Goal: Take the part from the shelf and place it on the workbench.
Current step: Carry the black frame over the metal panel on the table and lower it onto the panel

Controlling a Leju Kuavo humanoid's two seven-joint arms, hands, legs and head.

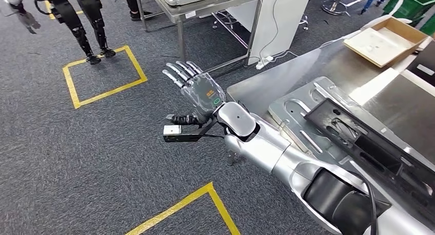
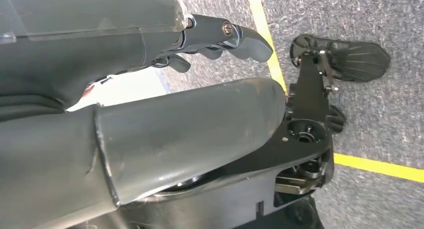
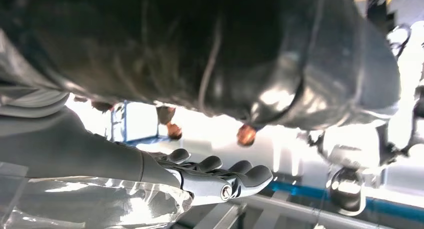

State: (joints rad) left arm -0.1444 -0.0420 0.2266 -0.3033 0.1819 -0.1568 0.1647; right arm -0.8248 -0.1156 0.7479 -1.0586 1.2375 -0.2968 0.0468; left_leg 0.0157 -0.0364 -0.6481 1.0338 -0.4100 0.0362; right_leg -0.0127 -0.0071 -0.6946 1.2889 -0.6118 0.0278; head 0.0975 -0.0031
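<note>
A grey carpeted floor is seen in the head view, marked with yellow tape squares. A steel worktop runs across the right of that view. On it the part, a flat silver metal plate with slots and holes, is laid flat near the edge, and a black frame-like piece is lying on top of the plate. Farther along the worktop an open cardboard box is set, with green crates beyond it. A second steel table is placed at the far side of the room, carrying a metal tray, and a white panel is leaned against its frame with a white power strip on the floor just beside it. The dark legs of another robot are seen standing at the far edge of a taped square.

The right hand is held out over the floor, just beside the worktop edge and apart from the part. Its fingers are extended and spread, and nothing is held or touched by them; a clear cover is seen over the back of the hand. In the right wrist view the fingers are likewise seen straight, with nothing between them.

In the left wrist view the left hand is seen above carpet and yellow tape, its fingers only lightly curved, with nothing seen in them.
</note>
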